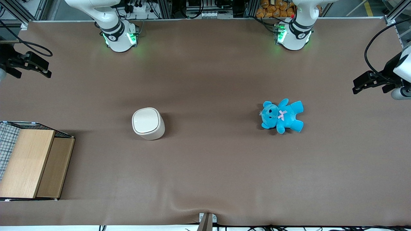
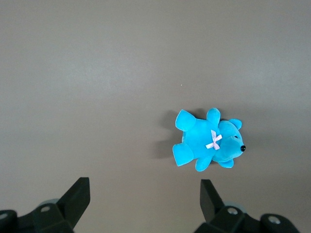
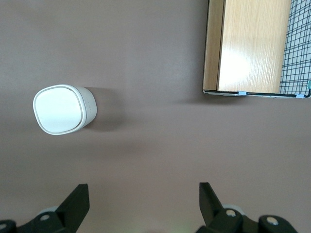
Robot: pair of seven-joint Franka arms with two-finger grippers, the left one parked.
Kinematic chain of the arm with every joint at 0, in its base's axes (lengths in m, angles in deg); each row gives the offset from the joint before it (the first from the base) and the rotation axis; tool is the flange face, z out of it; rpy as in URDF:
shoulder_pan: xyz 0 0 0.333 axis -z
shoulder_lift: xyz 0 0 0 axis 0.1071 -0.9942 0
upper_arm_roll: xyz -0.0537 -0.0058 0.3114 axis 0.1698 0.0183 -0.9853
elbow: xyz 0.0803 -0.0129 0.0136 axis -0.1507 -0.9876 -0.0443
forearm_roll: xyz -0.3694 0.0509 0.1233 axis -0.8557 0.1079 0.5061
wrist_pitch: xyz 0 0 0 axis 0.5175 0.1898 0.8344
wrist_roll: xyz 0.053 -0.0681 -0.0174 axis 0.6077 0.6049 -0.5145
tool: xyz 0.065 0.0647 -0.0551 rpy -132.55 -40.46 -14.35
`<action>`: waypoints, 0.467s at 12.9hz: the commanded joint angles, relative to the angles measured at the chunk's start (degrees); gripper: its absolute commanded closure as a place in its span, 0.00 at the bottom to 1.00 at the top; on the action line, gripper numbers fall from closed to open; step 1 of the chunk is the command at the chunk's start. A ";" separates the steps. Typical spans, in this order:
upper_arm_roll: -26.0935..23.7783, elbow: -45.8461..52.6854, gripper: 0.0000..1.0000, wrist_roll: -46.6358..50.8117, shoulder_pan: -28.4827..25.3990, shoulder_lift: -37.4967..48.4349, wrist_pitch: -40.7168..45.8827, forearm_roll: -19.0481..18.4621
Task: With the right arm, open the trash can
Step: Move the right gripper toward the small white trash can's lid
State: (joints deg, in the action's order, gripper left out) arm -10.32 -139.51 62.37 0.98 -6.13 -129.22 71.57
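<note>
I'm looking down on the wide brown cloth-covered bench (image 1: 205, 179), which carries everything here. Largest on it is the light wooden box (image 1: 30, 163) with a checked wire-mesh side, sitting at the working arm's end of the bench and nearer the front camera than anything else. It's well apart from the work, so I judge it shouldn't hinder the reach.

My white jointed right arm (image 1: 109, 22) rises from its base at the edge farthest from the front camera, and its black two-finger gripper (image 1: 33, 65) hangs high over the working arm's end of the bench, well apart from the target. From the wrist camera I see the fingers (image 3: 73, 206) spread wide with nothing between them, which suits a pose held ready before any approach.

The small cream-white plastic trash can (image 1: 148, 123) with a rounded-square top stands upright by itself near the middle of the bench, lid (image 3: 59, 109) flat and closed. Nothing touches it, so I take the task as not yet begun; I can't make out the hinge side.

Smallest is the bright blue plush teddy bear (image 1: 282, 115) with a pink bow, lying toward the parked arm's end, out of my path
</note>
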 commanded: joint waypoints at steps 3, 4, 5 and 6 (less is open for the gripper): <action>0.11 0.33 0.00 -0.03 -0.37 -0.01 -0.10 0.82; 0.11 0.24 0.00 -0.21 -0.37 -0.28 -0.54 2.57; 0.11 -0.37 0.00 -0.38 -0.37 -0.63 -1.68 5.02; 0.03 -0.55 0.00 -0.21 -0.98 -1.59 -2.21 5.74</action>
State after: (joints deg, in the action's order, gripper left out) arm -10.37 -139.74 62.37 0.80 -6.51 -130.22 75.13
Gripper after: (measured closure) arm 0.000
